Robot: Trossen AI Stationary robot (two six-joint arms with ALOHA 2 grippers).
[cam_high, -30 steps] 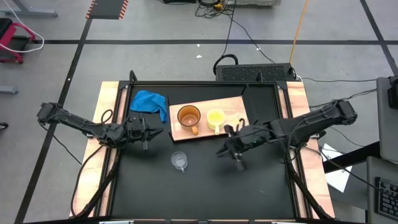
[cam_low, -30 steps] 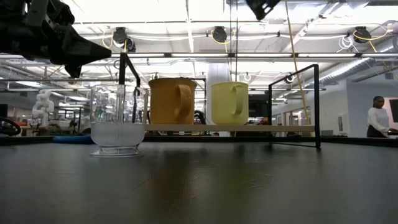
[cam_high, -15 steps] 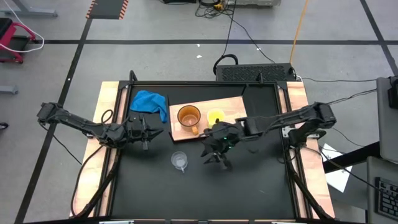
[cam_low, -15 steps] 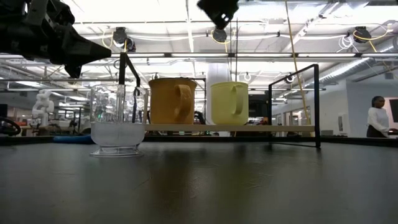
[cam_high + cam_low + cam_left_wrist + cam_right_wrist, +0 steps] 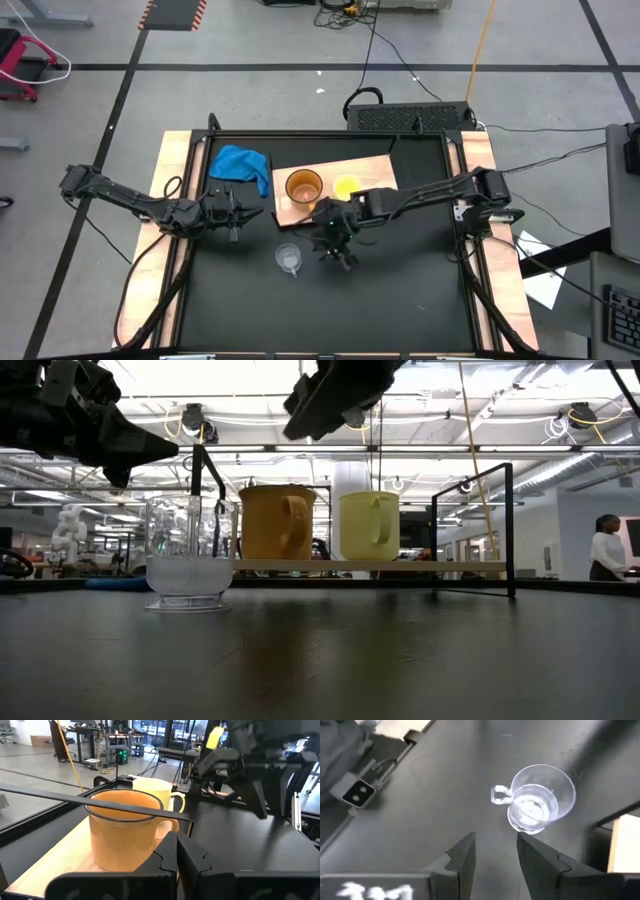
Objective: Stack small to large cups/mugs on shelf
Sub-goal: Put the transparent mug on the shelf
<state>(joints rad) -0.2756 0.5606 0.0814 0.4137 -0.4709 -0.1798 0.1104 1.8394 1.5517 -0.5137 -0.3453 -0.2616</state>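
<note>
The orange-brown mug (image 5: 303,189) and the yellow mug (image 5: 346,187) stand upright side by side on the light-wood shelf board (image 5: 375,170). The clear glass cup (image 5: 289,258) stands upright on the black table in front of the board, and shows in the right wrist view (image 5: 540,802). My right gripper (image 5: 335,250) hovers open above the table, just right of the glass cup, touching nothing. My left gripper (image 5: 235,213) is shut and empty, left of the orange-brown mug (image 5: 125,832), above the table.
A blue cloth (image 5: 240,165) lies at the far left of the table beside the board. A black metal frame (image 5: 510,530) runs around the table's edges. A person (image 5: 608,550) stands in the room beyond the table.
My right gripper has swept toward the table's left edge, from right of the yellow mug, past the front of the board, to just beside the glass cup. The cups and my left arm have stayed where they were.
</note>
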